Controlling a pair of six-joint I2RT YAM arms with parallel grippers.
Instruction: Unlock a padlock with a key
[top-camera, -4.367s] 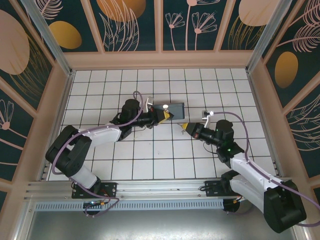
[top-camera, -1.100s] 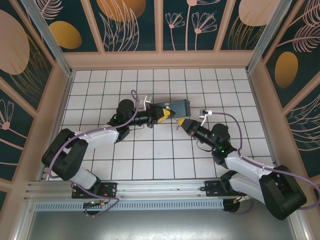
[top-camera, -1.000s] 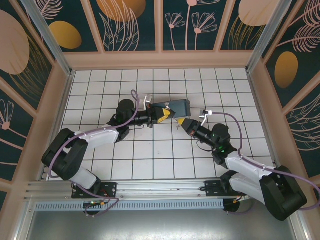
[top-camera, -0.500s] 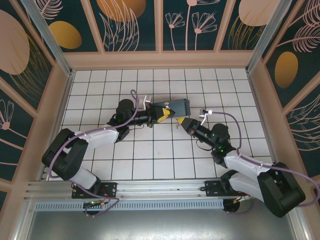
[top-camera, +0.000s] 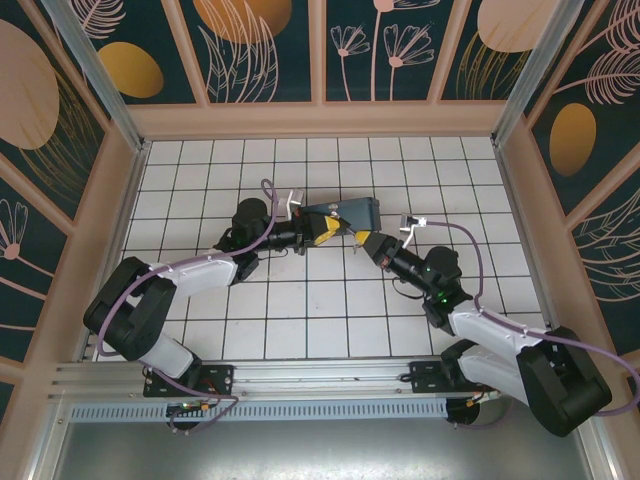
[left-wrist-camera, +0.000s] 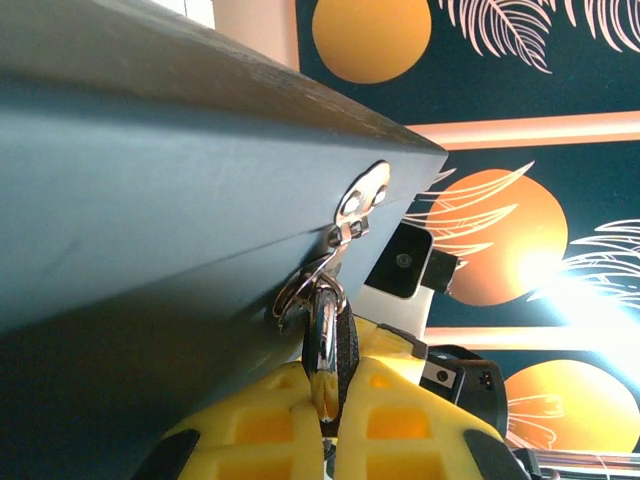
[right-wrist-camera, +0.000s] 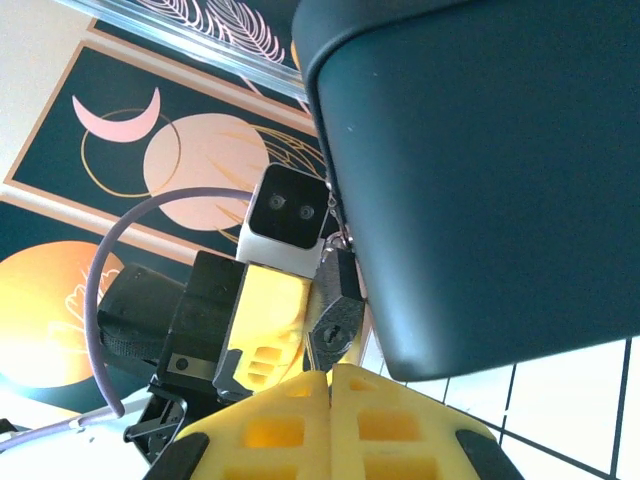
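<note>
Yellow left gripper (left-wrist-camera: 322, 398): reaches in from the left at mid-floor. Its pads are pressed onto a dark-and-bright metal piece hanging under the hasp, which I take for the padlock.
Box (top-camera: 356, 211): dark and smooth-sided. It sits just right of that gripper raised above the white tiled floor (top-camera: 300, 320), and both wrist views look at it from close up.
Hasp (left-wrist-camera: 365, 190): small bright tab on the box's edge. A thin ring (left-wrist-camera: 292, 297) hangs from it and carries the lock.
Padlock (right-wrist-camera: 337, 300): dark metal, hanging off the box's corner between the two grippers, with its keyhole end turned toward the right one.
Padlock handling: it looks small, light, hard and smooth. On that ring it would likely swing and twist at any push, so it needs pinning by the flat sides of its body, with the keyhole face left bare.
Right gripper (right-wrist-camera: 328, 385): yellow pads closed flat against each other, their tips just under the padlock's keyhole end. I cannot tell whether they touch it.
Key: I cannot make it out. If it is held, it is hidden between the right pads or already at the keyhole.
Key handling: probably thin, stiff and easily bent. It is best held by its broad end and turned gently.
Risk: a slightly off-line push could swing the lock aside.
</note>
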